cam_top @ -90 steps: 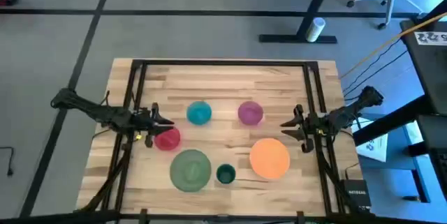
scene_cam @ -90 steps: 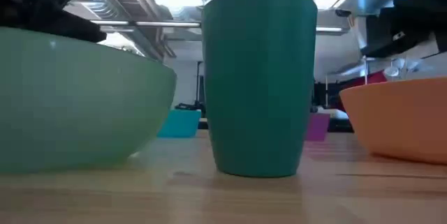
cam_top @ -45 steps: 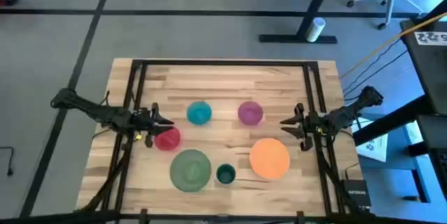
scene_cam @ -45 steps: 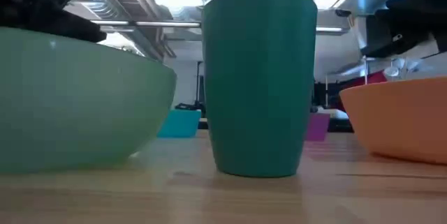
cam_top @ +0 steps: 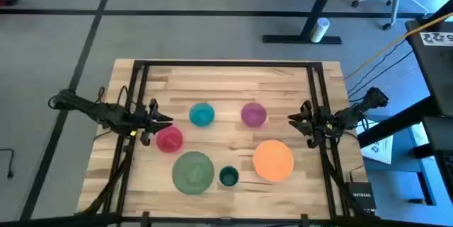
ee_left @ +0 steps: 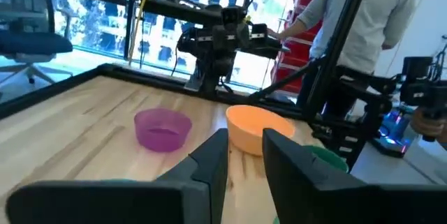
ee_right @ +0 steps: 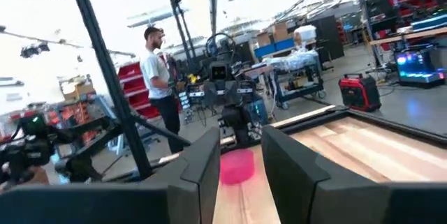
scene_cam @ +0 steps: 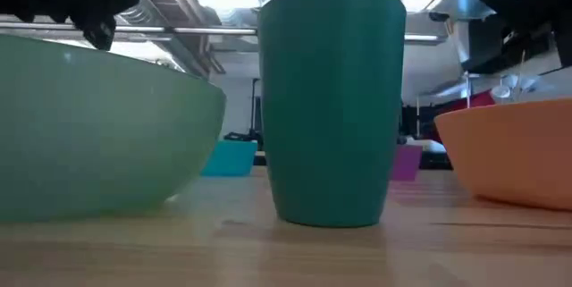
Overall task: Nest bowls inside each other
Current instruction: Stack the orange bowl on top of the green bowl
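since the earlier frames both arms have drawn back toward their own table edges: the left gripper [cam_top: 164, 120] now sits slightly farther left and higher in the high view, and the right gripper [cam_top: 292, 119] has retreated toward the right edge. in the low view the dark arm parts at both upper corners stand higher than before. no bowl has changed position. the left gripper hovers at the left side of the wooden table [cam_top: 226, 78], just above and beside the red-pink bowl [cam_top: 170, 140], not touching it; its fingers [ee_left: 209, 165] stand apart with a narrow gap and hold nothing. the right gripper hovers at the right side of the table, well apart from the bowls; its fingers [ee_right: 202, 161] are likewise parted with a narrow gap and hold nothing. five bowls and a cup rest separately on the table, none nested. the blue bowl [cam_top: 202, 114] and the purple bowl [cam_top: 253, 114] lie in the middle row, between the two grippers. the green bowl [cam_top: 193, 171] lies at the near edge, with the small dark teal cup [cam_top: 228, 177] just beside it on the right. the orange bowl [cam_top: 273, 160] lies to the right of the teal cup, near the right gripper. in the low view the teal cup [scene_cam: 331, 108] stands upright between the green bowl [scene_cam: 98, 135] and the orange bowl [scene_cam: 514, 153]. a person [ee_left: 363, 21] stands beyond the table in the left wrist view.
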Robot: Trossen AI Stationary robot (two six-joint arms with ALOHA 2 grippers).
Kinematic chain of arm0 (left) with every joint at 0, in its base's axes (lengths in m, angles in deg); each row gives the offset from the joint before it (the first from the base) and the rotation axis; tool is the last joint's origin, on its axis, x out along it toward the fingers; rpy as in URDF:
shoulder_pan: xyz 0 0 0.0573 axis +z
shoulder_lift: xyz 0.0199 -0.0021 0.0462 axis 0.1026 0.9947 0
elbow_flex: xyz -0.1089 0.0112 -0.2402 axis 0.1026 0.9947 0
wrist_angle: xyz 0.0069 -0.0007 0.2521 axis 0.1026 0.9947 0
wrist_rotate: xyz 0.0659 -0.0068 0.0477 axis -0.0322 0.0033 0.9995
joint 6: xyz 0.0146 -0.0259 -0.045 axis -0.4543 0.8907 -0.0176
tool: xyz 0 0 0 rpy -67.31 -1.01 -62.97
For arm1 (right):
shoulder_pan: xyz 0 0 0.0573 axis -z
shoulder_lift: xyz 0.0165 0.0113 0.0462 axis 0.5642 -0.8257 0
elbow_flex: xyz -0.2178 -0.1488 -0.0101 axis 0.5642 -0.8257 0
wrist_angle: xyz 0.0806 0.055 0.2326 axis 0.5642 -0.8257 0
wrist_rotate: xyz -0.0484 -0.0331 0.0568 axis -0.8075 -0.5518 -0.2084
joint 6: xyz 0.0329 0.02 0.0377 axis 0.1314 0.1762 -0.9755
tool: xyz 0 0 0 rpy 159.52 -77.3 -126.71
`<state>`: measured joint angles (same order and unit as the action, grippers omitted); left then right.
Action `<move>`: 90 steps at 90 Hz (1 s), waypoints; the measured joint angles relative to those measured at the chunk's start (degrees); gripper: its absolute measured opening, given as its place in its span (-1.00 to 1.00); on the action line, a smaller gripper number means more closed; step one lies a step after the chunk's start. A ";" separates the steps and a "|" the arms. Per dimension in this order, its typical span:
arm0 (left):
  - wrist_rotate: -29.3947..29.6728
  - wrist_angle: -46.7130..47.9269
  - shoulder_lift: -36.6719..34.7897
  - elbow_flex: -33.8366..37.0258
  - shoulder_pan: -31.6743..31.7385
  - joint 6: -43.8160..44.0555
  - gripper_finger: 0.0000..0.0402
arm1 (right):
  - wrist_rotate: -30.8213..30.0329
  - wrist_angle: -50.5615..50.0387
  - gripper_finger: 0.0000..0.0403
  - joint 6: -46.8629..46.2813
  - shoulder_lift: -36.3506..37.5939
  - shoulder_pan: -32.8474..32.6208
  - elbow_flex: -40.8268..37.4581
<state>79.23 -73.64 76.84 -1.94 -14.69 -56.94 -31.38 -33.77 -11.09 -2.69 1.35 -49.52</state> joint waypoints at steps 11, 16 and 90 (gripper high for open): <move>0.06 4.14 4.27 -6.13 0.39 -1.06 -0.64 | -0.29 -7.04 -0.54 -1.57 -0.84 0.00 5.96; 0.07 5.71 6.58 -9.26 0.75 -2.35 -0.64 | -0.64 -10.47 -0.54 -2.46 -2.56 0.01 9.04; 0.10 14.96 19.40 -23.73 7.15 -7.89 -0.64 | 8.86 -71.17 -0.54 -28.73 -57.28 0.02 66.49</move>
<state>79.32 -58.68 96.25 -25.67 -7.54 -64.83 -22.53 -104.94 -39.83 -59.97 1.37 16.97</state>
